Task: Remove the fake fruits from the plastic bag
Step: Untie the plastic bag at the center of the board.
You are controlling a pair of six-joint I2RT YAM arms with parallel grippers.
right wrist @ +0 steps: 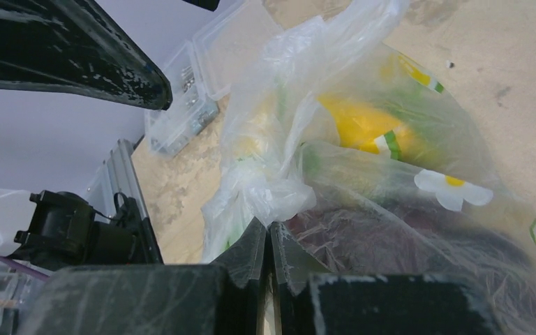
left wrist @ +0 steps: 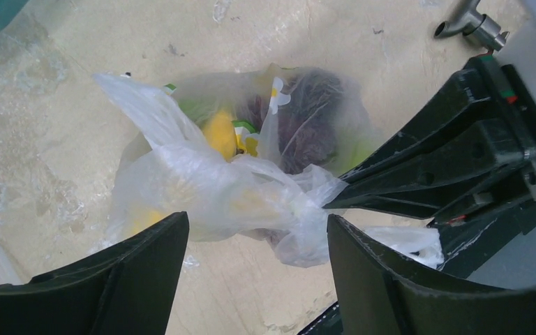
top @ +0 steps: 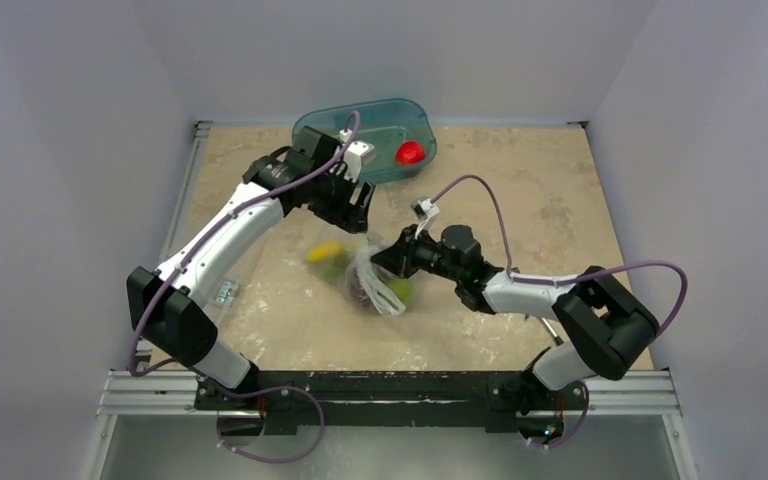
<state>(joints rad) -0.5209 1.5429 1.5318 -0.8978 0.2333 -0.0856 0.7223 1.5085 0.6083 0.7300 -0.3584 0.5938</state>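
Two grippers meet at one plastic bag [top: 378, 293] lying mid-way across the desk [top: 520, 190]: the left gripper [top: 356, 212] hangs over it with jaws wide, the bag's bunched folds showing between its fingers [left wrist: 146, 279] in the wrist view, contact unclear. Inside the bag sit a yellow banana [left wrist: 220, 132], a dark purple grape bunch [left wrist: 314, 115] and a green fruit [top: 401, 291]. Further right, the right gripper [right wrist: 269, 236] is pinched tight on a whitish fold at the bag's right side.

The top camera looks down from high behind the near edge over the whole table [top: 580, 200]. The wrist cameras crowd the plastic bag [left wrist: 202, 188], the left from the far side, the right facing left. All three views share it.
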